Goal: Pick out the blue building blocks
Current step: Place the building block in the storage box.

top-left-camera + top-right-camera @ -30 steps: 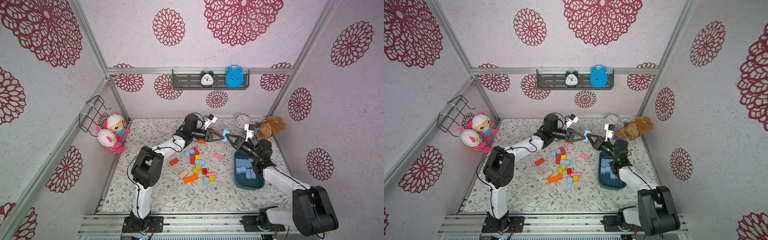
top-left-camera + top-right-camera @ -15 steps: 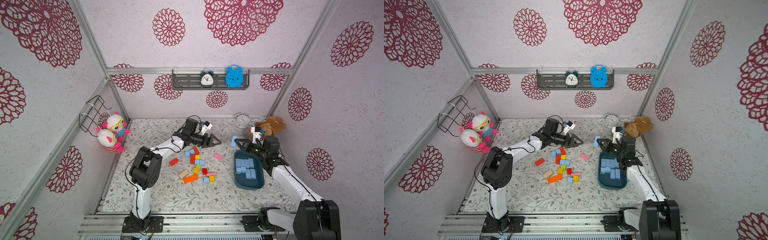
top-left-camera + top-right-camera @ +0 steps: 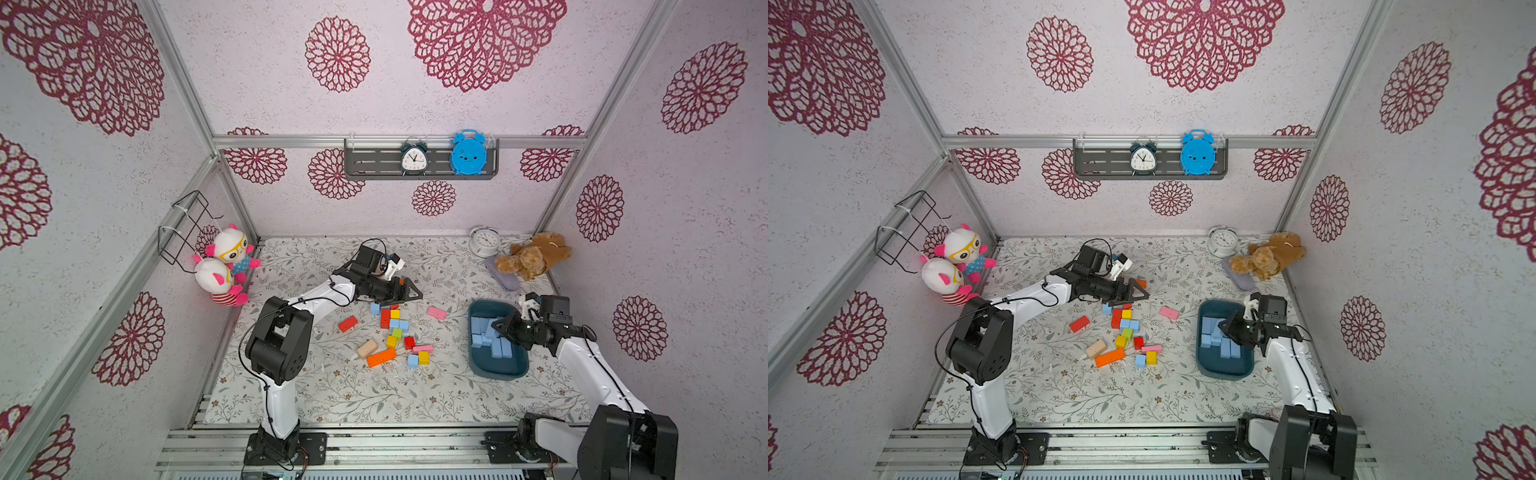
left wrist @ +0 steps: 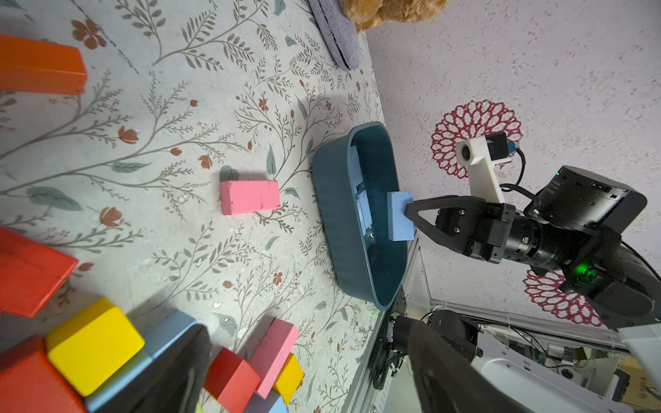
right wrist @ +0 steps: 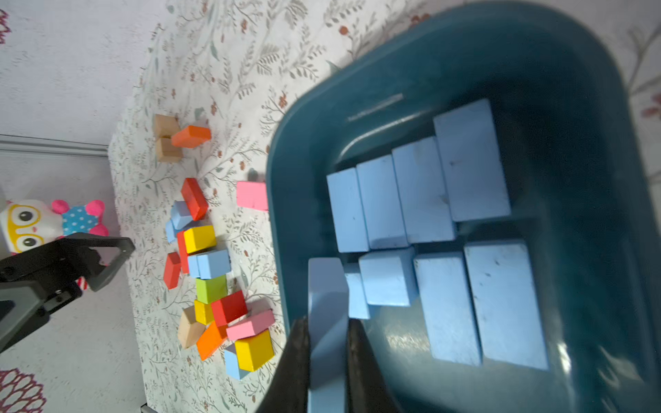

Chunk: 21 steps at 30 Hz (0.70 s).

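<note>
My right gripper (image 5: pixel 327 323) is clamped on a blue block (image 5: pixel 327 286), held over the tub's (image 5: pixel 536 53) interior, drop path straight down; left gripper (image 3: pixel 417 296) stands open.

The blue block (image 4: pixel 400 215) pinched between the right gripper's (image 5: pixel 327 332) matt black plastic jaws looks like matt painted wood (chalky-looking). The tub (image 5: pixel 572 107) beneath those jaws is smooth, glossy plastic; the table cover (image 4: pixel 179 143) beyond it looks like matt printed cloth.
</note>
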{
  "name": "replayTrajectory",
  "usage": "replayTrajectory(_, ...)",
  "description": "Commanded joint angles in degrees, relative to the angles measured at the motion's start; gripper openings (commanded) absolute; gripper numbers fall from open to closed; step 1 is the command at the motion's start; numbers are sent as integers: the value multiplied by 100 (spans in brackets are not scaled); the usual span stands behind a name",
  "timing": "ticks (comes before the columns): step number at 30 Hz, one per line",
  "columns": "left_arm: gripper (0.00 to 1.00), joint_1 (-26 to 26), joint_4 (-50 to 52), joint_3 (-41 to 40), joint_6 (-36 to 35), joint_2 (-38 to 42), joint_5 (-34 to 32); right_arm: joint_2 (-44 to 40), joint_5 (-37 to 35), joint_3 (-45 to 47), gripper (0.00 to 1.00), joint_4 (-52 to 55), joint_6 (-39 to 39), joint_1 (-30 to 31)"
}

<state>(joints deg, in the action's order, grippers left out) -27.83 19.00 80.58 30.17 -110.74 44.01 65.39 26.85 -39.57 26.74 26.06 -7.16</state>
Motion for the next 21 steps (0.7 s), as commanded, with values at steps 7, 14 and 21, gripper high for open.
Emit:
replayTrajectory(7,92,4,148,-33,-189,105,-138,258,-688,-76,15,860,-356,-18)
replayTrajectory(14,92,6,156,18,-180,61,-139,362,-329,-8,14,742,-339,-7)
replayTrajectory(21,92,1,150,77,-157,2,-125,88,-167,216,14,1027,-312,13)
